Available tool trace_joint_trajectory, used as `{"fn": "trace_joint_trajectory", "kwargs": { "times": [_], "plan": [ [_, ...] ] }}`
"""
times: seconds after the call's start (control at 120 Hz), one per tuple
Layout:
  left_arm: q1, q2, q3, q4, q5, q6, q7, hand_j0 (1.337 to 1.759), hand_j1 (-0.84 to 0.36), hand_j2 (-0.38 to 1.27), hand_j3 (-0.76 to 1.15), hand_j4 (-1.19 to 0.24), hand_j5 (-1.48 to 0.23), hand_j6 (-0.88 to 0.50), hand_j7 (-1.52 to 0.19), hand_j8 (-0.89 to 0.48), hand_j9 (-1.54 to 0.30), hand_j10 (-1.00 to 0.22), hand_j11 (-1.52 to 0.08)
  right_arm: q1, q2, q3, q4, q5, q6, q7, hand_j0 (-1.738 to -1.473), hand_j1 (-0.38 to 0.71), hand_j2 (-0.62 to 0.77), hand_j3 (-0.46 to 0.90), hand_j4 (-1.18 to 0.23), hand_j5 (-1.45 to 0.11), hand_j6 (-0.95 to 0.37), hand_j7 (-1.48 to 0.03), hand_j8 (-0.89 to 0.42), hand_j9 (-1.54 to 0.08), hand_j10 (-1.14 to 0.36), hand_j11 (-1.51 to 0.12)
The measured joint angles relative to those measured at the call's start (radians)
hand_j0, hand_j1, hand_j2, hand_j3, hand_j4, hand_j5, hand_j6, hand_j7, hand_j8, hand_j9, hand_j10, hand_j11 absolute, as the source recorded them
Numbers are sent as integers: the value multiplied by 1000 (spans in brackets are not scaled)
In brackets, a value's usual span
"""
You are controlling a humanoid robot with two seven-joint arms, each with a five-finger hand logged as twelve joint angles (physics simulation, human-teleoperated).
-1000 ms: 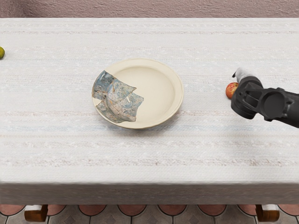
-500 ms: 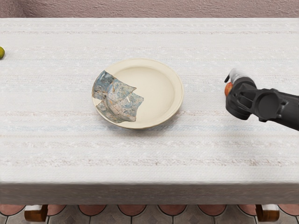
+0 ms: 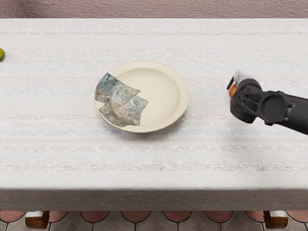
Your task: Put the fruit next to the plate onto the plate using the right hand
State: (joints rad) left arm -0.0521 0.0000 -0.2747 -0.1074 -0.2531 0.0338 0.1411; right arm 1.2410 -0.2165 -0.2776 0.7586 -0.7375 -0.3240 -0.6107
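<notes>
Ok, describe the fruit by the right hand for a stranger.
On the table, find the cream plate, then look right to the black right hand. The fruit is the reddish-orange sliver showing at the hand's plate-side edge, unlike the yellow-green ball at the far left.

1 table (image 3: 154, 144) is carrying 1 cream plate (image 3: 181, 96) with 1 blue-grey patch of pattern. 2 fruits are showing: 1 reddish fruit (image 3: 232, 90) and 1 yellow-green fruit (image 3: 1, 54). 1 right hand (image 3: 246, 98) is showing.
</notes>
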Motion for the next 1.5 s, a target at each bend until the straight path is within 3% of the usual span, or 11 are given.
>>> {"fn": "trace_joint_trajectory", "kwargs": {
  "times": [0.175,0.333,0.408,0.475,0.8,1.092,1.367,1.5],
  "plan": [
    [0,0,0,0,0,0,0,1658,349,0,0,0,0,-1,0,-1,0,0,0,46,-2,0,61,1,-3,0,-1652,289,115,-1,-669,-879,-411,-873,-343,-885,-575,-878],
    [0,0,0,0,0,0,0,1658,349,0,0,0,0,0,0,0,0,0,0,102,-38,7,165,3,-5,0,-1653,346,233,0,-665,-899,-392,-880,-324,-897,-563,-893],
    [0,0,0,0,0,0,0,1658,349,0,0,0,0,0,0,0,0,0,0,128,-65,11,215,4,-5,-1,-1652,389,351,0,-659,-911,-376,-881,-311,-905,-551,-905],
    [0,0,0,0,0,0,0,1658,349,0,0,0,0,-1,0,0,0,0,0,154,-90,15,267,3,-6,-1,-1651,348,230,0,-659,-913,-385,-882,-315,-906,-562,-906],
    [0,0,0,0,0,0,0,1658,349,0,0,0,0,-1,0,0,0,0,0,280,-137,67,427,9,1,0,-1653,311,199,0,-658,-918,-418,-884,-340,-915,-591,-907],
    [0,0,0,0,0,0,0,1658,349,0,0,0,0,-1,0,0,0,0,0,311,-12,102,421,34,-1,0,-1654,302,191,0,-654,-932,-423,-888,-340,-929,-588,-915],
    [0,0,0,0,0,0,0,1658,349,0,0,0,0,0,0,0,0,0,0,307,161,134,342,35,2,0,-1653,309,195,0,-669,-968,-407,-915,-321,-962,-575,-948],
    [0,0,0,0,0,0,0,1658,349,0,0,0,0,0,0,0,0,0,0,294,201,136,284,26,2,0,-1651,320,187,-1,-700,-984,-390,-943,-304,-988,-561,-972]
  ]
}}
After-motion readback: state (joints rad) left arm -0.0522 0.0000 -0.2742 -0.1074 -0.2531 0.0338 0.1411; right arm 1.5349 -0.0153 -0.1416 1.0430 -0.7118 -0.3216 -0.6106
